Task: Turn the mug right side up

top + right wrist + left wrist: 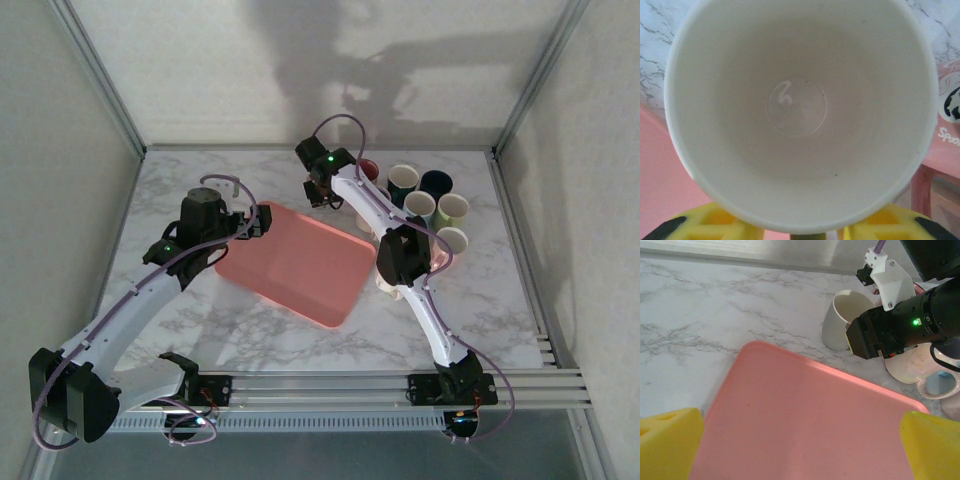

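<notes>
A white mug stands upright with its mouth facing up, on the marble just past the middle of the pink tray's far edge. In the left wrist view the mug shows beside the right arm's black wrist. My right gripper hangs straight over it, its yellow fingers apart at the mug's near rim, which hides their tips. My left gripper hovers wide open over the tray, holding nothing.
Several cups stand in a cluster at the back right, with a red mug behind the right wrist. A pale pink mug sits right of the white one. Enclosure walls ring the table.
</notes>
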Available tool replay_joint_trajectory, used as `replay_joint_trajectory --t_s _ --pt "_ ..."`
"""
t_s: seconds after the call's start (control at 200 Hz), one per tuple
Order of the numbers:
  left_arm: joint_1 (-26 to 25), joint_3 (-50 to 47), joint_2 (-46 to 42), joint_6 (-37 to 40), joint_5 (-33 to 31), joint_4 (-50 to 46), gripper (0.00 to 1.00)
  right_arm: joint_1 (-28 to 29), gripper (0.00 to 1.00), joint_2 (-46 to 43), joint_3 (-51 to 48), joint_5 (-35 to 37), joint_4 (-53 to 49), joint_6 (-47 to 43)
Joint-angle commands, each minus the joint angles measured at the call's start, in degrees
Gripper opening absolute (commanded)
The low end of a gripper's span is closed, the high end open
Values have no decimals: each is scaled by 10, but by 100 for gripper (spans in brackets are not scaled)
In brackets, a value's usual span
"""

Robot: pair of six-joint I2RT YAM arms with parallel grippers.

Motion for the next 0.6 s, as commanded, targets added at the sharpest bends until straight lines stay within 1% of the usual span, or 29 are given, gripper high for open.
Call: replay_joint_trajectory --t_s 0.0,0.08,0.155,0.215,0.416,0.596 --pt "7 -3 -14 -5 -4 -2 100 2 43 -59 -7 0 -7 9" --pt "6 -3 -20 -8 -4 -3 100 6 45 -95 -34 -1 -6 10" --pt "6 -2 -25 -10 -4 -5 99 7 46 -134 -68 -19 -4 12" --pt "7 -1 -28 -12 -3 -8 99 7 48 -173 -112 -30 6 14" --pt "8 -10 -40 -13 -11 -8 100 5 50 -318 -289 -65 85 -9" --pt "9 -35 -49 -15 -14 18 100 1 53 -413 -399 -94 151 -35"
